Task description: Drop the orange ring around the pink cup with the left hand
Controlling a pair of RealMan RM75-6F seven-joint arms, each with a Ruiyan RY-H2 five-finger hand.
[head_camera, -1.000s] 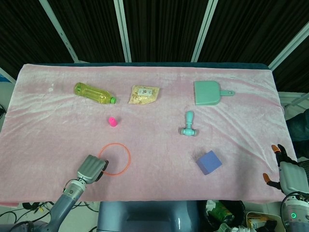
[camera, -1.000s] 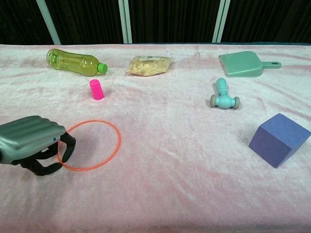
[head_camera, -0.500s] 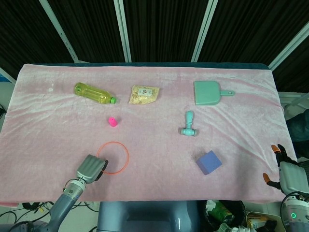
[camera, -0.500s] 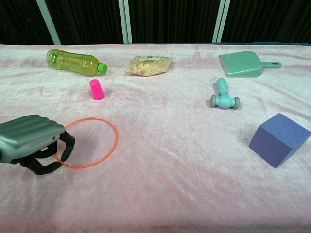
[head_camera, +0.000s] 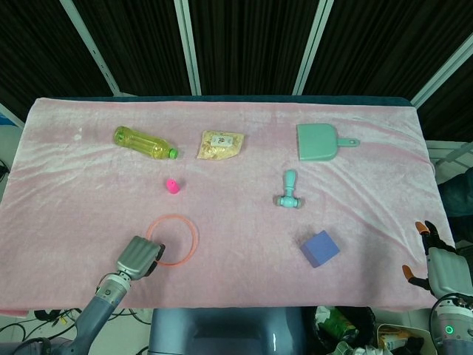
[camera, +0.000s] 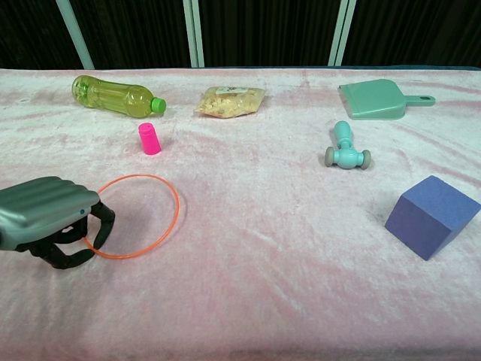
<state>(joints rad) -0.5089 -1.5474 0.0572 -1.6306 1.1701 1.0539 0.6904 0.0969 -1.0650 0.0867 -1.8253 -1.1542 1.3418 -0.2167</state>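
The thin orange ring point(head_camera: 196, 238) point(camera: 177, 206) is near the table's front left, its far edge tilted up off the pink cloth. My left hand point(head_camera: 139, 257) point(camera: 49, 218) grips the ring's near-left edge with curled fingers. The small pink cup point(head_camera: 171, 186) point(camera: 149, 139) stands upright beyond the ring, apart from it. My right hand point(head_camera: 436, 262) hangs off the table's front right corner with its fingers apart and nothing in it; the chest view does not show it.
At the back lie a yellow bottle point(head_camera: 144, 143) point(camera: 113, 95), a snack bag point(head_camera: 220, 144) point(camera: 230, 101) and a green dustpan point(head_camera: 319, 142) point(camera: 376, 99). A teal toy hammer point(head_camera: 289, 189) point(camera: 346, 148) and a blue block point(head_camera: 319, 248) point(camera: 432, 216) sit to the right.
The ring has shifted slightly left and its far edge has risen with my left hand. The right hand has not moved.
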